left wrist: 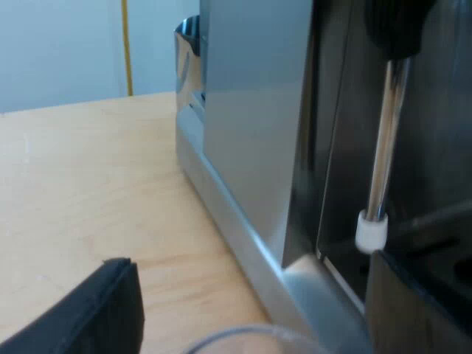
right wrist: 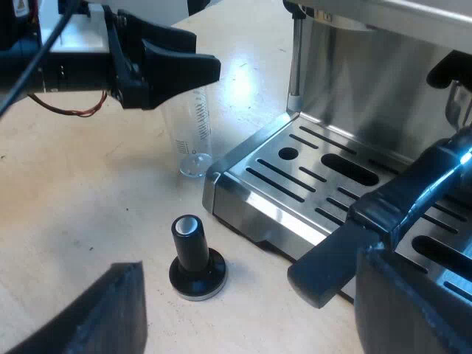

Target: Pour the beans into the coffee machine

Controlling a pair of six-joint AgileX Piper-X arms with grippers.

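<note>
Left gripper [left wrist: 251, 302], spread wide, straddles the upright measuring glass [right wrist: 196, 136] by the coffee machine [left wrist: 251, 133]; right gripper [right wrist: 236, 295], also spread, has it at twelve o'clock, past the tamper [right wrist: 196, 259], farther off.

You have a pale wooden bench [right wrist: 66, 221] with a patch of glare on it. The tamper [right wrist: 196, 258] stands upright on the bench: black knob, silver cap, round base flat on the wood. Beyond the bench is a pale wall [left wrist: 59, 51] with a yellow vertical strip [left wrist: 127, 48].
</note>
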